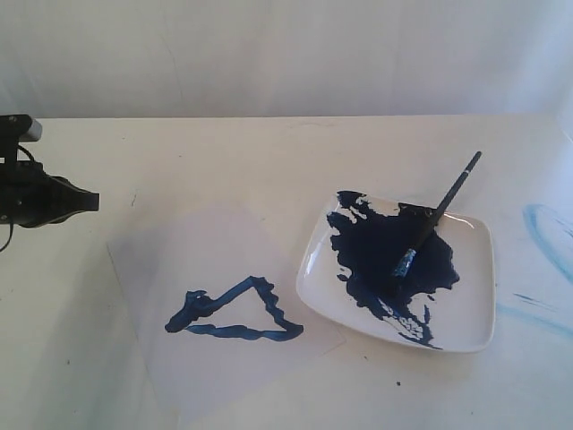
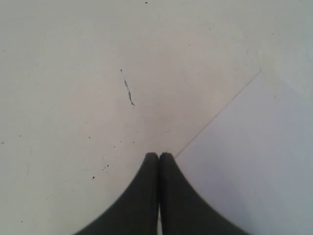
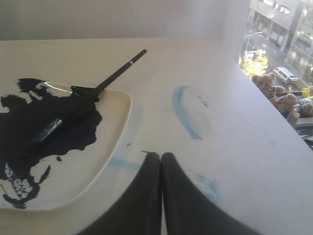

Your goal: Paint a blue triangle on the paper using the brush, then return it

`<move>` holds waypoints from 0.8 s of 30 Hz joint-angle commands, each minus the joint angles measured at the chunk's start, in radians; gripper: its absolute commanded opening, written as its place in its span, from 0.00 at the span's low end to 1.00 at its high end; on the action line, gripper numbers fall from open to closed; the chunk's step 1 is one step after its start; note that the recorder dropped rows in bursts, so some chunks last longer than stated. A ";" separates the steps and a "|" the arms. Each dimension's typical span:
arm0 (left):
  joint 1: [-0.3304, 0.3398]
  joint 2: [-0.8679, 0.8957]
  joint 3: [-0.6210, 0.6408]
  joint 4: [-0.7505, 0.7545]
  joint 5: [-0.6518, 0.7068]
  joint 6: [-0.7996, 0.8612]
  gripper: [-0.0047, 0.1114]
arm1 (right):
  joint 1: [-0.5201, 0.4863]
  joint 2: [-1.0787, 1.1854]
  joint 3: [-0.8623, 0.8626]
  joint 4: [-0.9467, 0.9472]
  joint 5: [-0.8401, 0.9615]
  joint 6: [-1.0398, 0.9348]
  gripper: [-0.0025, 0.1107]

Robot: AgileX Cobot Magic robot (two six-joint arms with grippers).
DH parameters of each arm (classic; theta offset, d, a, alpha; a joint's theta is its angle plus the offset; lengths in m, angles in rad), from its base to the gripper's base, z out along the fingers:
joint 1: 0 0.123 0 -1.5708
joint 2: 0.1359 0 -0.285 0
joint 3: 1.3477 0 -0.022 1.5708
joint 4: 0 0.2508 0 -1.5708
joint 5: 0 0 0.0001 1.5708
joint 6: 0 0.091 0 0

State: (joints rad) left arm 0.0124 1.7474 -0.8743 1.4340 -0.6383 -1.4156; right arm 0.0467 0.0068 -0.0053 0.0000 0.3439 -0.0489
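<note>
A wobbly dark-blue triangle is painted on the pale paper lying left of the plate. The black-handled brush rests on the square white plate, its blue tip in the dark paint pool and its handle sticking out over the far rim. In the right wrist view the brush lies across the plate. My right gripper is shut and empty, beside the plate's edge. My left gripper is shut and empty, over the table at the paper's edge; it shows at the far left.
Pale blue smears mark the table right of the plate, also seen near the right gripper as smears. The table's right edge drops off beside a window. A small dark scratch marks the table ahead of the left gripper.
</note>
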 commanded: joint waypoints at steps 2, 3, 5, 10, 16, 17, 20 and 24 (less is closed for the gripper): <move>0.005 -0.012 0.005 0.010 0.006 0.003 0.04 | 0.073 -0.007 0.005 0.000 0.005 -0.036 0.02; 0.005 -0.012 0.005 0.010 0.006 0.003 0.04 | 0.073 -0.007 0.005 0.000 0.005 -0.036 0.02; 0.005 -0.012 0.005 0.010 0.006 0.003 0.04 | 0.073 -0.007 0.005 0.000 0.005 -0.036 0.02; 0.005 -0.012 0.005 0.010 0.006 0.003 0.04 | 0.073 -0.007 0.005 0.000 0.005 -0.034 0.02; 0.005 -0.012 0.005 0.010 0.006 0.003 0.04 | 0.073 -0.007 0.005 -0.029 0.005 -0.034 0.02; 0.005 -0.012 0.005 0.010 0.006 0.003 0.04 | 0.073 -0.007 0.005 -0.029 0.005 -0.034 0.02; 0.005 -0.012 0.005 0.010 0.006 0.003 0.04 | 0.073 -0.007 0.005 -0.032 0.007 -0.036 0.02; 0.005 -0.012 0.005 0.010 0.006 0.003 0.04 | 0.073 -0.007 0.005 -0.041 0.007 -0.036 0.02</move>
State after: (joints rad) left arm 0.0124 1.7474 -0.8743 1.4340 -0.6383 -1.4156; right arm 0.1168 0.0068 -0.0053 -0.0290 0.3493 -0.0731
